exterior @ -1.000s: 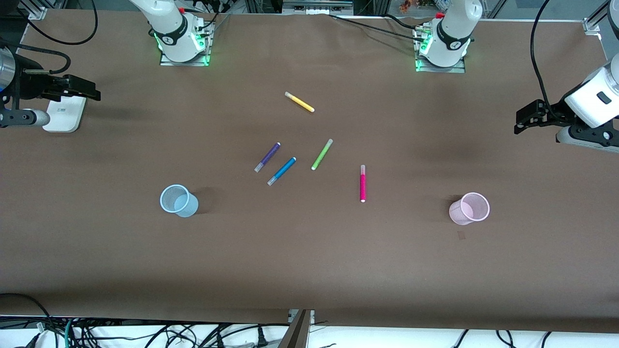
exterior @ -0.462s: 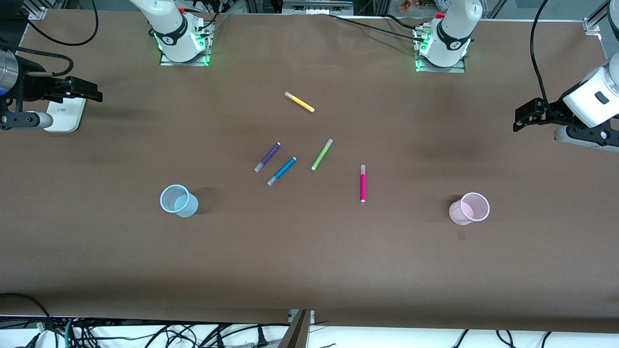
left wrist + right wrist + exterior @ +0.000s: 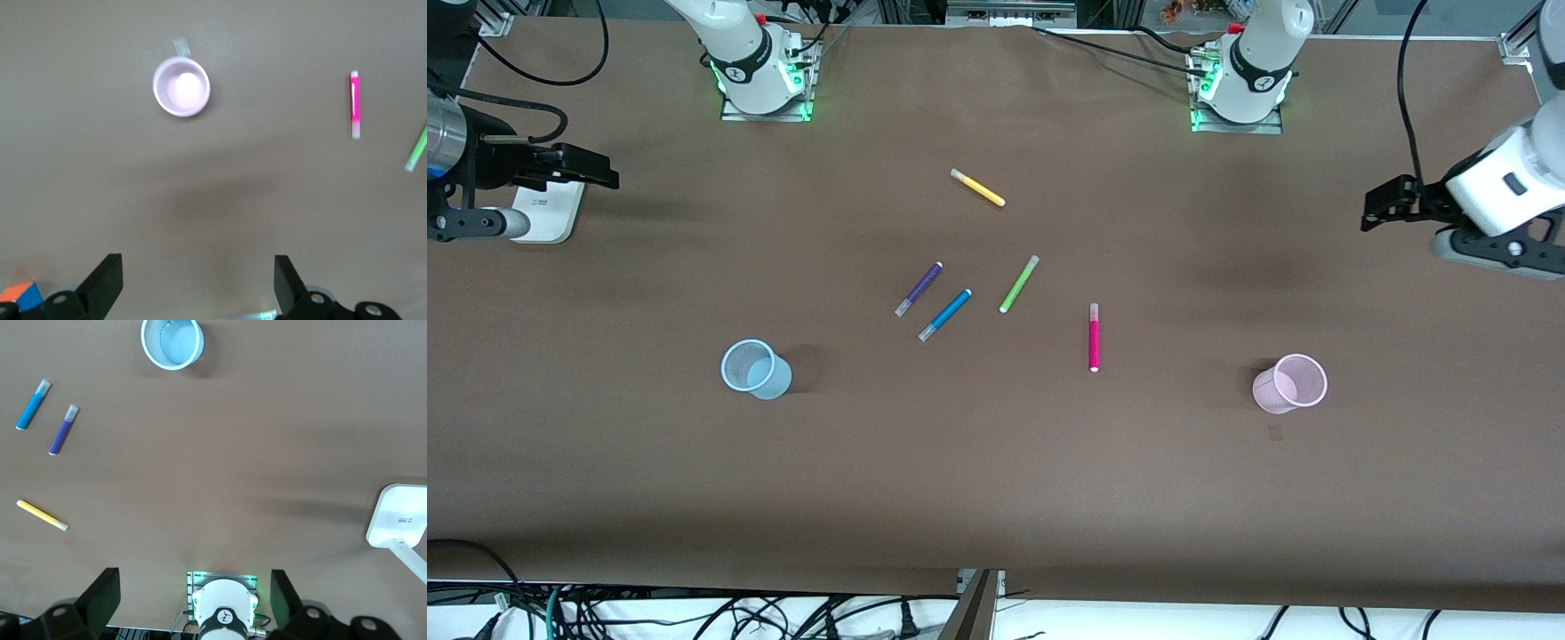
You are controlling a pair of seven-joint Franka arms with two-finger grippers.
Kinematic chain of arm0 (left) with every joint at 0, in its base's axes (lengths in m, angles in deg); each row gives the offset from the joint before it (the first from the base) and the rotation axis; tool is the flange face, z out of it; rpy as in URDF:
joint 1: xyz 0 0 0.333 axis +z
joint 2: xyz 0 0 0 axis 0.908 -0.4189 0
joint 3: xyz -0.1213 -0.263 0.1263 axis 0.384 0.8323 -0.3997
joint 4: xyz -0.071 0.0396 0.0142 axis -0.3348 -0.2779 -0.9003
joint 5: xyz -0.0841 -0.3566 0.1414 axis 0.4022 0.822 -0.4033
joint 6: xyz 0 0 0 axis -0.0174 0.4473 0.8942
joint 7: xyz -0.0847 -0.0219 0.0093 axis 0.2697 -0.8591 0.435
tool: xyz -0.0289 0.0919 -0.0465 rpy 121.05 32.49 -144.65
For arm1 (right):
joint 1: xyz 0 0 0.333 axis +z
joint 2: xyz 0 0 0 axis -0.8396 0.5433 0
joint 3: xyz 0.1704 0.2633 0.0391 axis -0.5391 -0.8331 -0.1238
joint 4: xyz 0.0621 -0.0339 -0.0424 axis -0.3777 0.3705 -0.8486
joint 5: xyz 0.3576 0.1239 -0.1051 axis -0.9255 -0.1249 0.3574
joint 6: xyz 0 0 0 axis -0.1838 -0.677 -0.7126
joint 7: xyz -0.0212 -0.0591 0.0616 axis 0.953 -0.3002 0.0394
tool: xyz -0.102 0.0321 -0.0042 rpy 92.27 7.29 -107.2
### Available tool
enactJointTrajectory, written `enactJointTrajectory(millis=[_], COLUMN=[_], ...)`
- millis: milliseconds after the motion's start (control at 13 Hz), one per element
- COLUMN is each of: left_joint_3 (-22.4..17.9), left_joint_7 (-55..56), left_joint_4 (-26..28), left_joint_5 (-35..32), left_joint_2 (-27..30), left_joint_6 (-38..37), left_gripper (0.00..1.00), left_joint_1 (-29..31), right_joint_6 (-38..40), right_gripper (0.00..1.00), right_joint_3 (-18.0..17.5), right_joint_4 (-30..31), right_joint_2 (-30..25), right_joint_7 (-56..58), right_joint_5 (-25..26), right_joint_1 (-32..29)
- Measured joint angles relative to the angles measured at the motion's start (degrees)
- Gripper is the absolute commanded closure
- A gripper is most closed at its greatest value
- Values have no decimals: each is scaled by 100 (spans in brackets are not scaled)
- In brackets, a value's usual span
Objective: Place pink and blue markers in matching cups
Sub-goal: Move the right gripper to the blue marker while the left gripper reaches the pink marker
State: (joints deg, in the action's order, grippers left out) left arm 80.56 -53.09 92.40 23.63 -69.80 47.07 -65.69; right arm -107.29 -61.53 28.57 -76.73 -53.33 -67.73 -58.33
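Note:
The pink marker [image 3: 1094, 337] [image 3: 355, 104] lies flat near the table's middle, and the blue marker [image 3: 945, 315] [image 3: 33, 404] lies toward the right arm's end from it. Nearer the front camera stand the pale blue cup [image 3: 755, 369] [image 3: 172, 343], toward the right arm's end, and the pale pink cup [image 3: 1289, 383] [image 3: 181, 86], toward the left arm's end. My left gripper [image 3: 1383, 203] [image 3: 197, 280] hangs open high over the left arm's end of the table, holding nothing. My right gripper [image 3: 591, 167] [image 3: 193, 597] hangs open over the right arm's end, also holding nothing.
A purple marker [image 3: 919, 288] lies beside the blue one, a lime-green marker [image 3: 1019, 284] between blue and pink, and a yellow marker [image 3: 978, 188] nearer the arm bases. A white flat device [image 3: 547, 211] sits under the right gripper. A small tape mark [image 3: 1276, 433] lies by the pink cup.
The left gripper has drifted slightly toward the table's middle. The right gripper has shifted a little. Markers and cups have not moved.

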Motion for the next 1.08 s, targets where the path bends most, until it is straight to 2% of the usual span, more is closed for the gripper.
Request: enactJointTrajectory(millis=[308, 538, 846, 1077], left_joint_3=[271, 801, 1507, 1804], left_joint_7=[181, 873, 1289, 1310], left_joint_4=[124, 211, 377, 770], left_joint_5=[5, 15, 33, 33], left_joint_2=[-358, -598, -1379, -1786], left_joint_6=[-394, -191, 511, 1648], left_gripper=[0, 0, 0, 0], left_joint_1=[-36, -41, -76, -126], right_joint_6=[-328, -920, -1902, -2521], right_gripper=[1, 1, 1, 1], right_joint_3=[-36, -48, -56, -61], right_joint_4=[9, 57, 92, 98], right_joint_2=[204, 505, 1106, 1600], right_joint_7=[-1047, -2128, -3215, -3902], right_joint_5=[-19, -39, -43, -78], right_joint_1=[606, 1189, 1816, 2167])
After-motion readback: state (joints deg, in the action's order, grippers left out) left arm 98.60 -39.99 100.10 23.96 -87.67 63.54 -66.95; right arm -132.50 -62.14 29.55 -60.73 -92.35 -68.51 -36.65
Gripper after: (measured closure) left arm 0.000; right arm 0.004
